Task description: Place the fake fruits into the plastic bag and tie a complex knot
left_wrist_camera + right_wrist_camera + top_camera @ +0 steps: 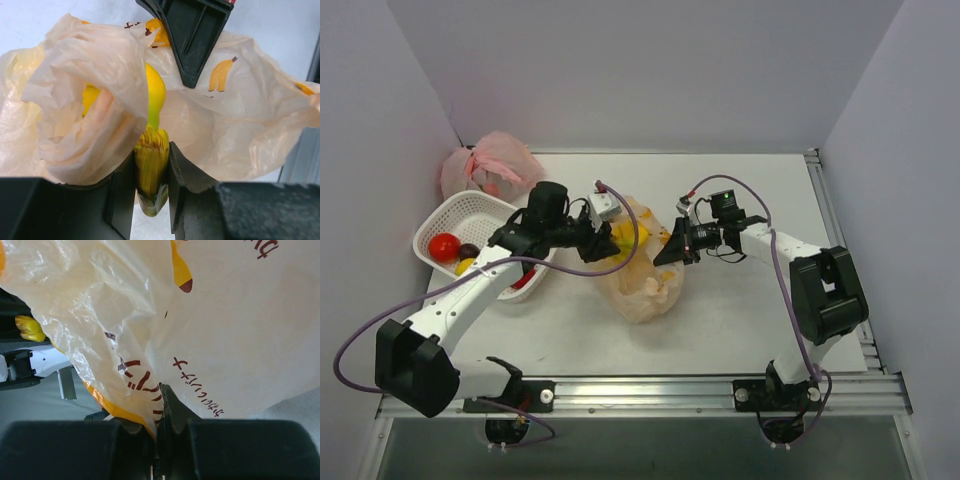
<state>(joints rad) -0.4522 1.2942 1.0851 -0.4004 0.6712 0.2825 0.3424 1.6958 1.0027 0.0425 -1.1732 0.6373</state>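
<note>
A yellow fake fruit is gripped between the left gripper fingers, right at the plastic bag mouth; bag film is pinched tight in the right gripper.

Bright, even overhead light, soft shadows; wrist views blur up close, plastic bag glints.

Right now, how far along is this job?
Done: what the plastic bag holds is unclear. In hand: the right gripper pinches its edge; the left gripper holds a yellow fruit at the bag's mouth. Left: a red fruit, a dark fruit and a second yellow fruit sit in the white basket; no knot yet.
</note>
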